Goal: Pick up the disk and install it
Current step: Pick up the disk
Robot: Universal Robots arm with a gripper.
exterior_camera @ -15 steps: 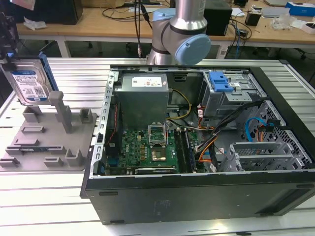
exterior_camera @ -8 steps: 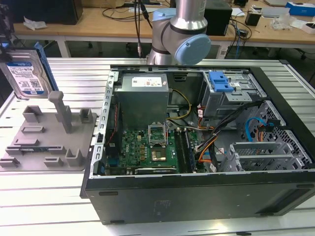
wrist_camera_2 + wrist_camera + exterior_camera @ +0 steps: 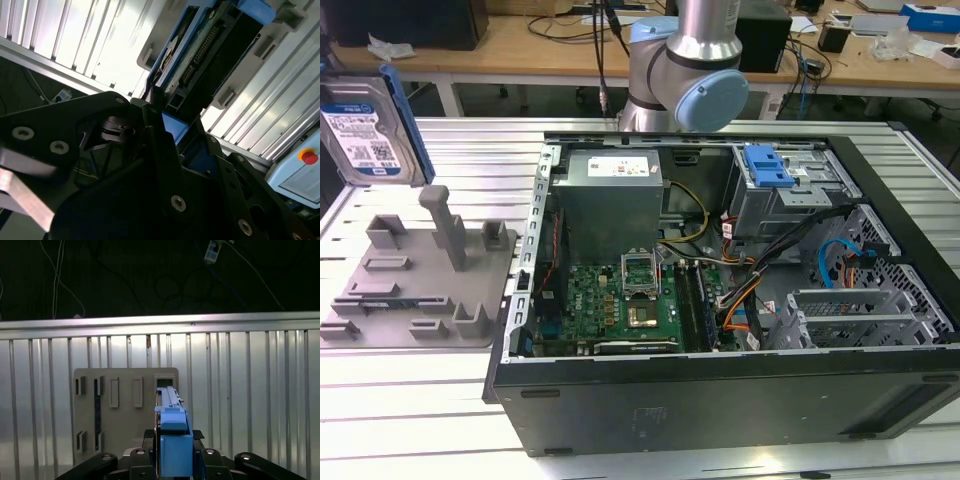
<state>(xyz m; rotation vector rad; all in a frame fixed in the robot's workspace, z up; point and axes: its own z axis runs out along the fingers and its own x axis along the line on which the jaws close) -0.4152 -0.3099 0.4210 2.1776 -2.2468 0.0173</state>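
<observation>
At the exterior view's left, the disk (image 3: 358,135), a flat silver metal hard drive with a white-and-blue label in a bright blue plastic carrier, stands upright on edge in the air. Its lower edge is clear of the silver slatted aluminium bench (image 3: 410,400). Just below and towards the exterior view's right of it lies a flat grey plastic fixture plate (image 3: 415,290) with raised blocks, slots and one tall post. The disk is apart from this plate.

In the first wrist view the black end effector (image 3: 172,462) is clamped on the disk's blue carrier. Its jaws press against both sides, and the disk runs edge-on away from the camera over the grey plate. The second wrist view shows the same grip from beside the dark end effector body, with the disk's connector edge and blue frame projecting past it.

Further right in the exterior view a black open desktop computer case (image 3: 720,400) lies on its side on the bench. Inside are a grey metal power supply box (image 3: 610,195), a green motherboard (image 3: 620,300) and bundles of coloured cables. In the case's far right corner a small blue plastic latch (image 3: 767,165) sits on a grey metal drive cage. Behind the case rises the silver and pale-blue arm (image 3: 695,60).
</observation>
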